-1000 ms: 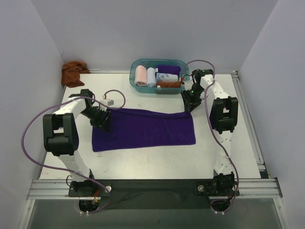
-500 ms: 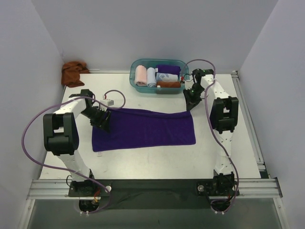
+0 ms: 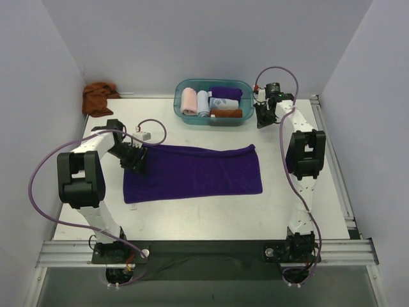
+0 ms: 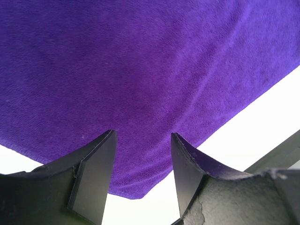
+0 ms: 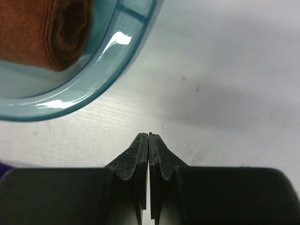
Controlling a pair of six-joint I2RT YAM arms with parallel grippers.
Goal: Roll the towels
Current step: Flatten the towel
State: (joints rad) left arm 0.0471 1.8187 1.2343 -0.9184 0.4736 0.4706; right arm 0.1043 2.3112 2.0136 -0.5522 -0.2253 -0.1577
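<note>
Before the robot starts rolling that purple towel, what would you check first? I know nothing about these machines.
1. Purple towel lying flat on the table: ok.
2. Left gripper open over the towel's left end: ok.
3. Left fingers touching the cloth: cannot tell.
4. Right gripper at the towel: not ok; it is shut, empty, beside the teal bin.
5. Rust-brown towel laid out: not ok; bunched in the far left corner.

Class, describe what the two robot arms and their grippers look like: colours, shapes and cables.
Both the left arm and right arm have white links with bulky black joint housings. A mauve cable loops along each. The left gripper and right gripper have matte black wedge-shaped fingers tapering to thin tips.
</note>
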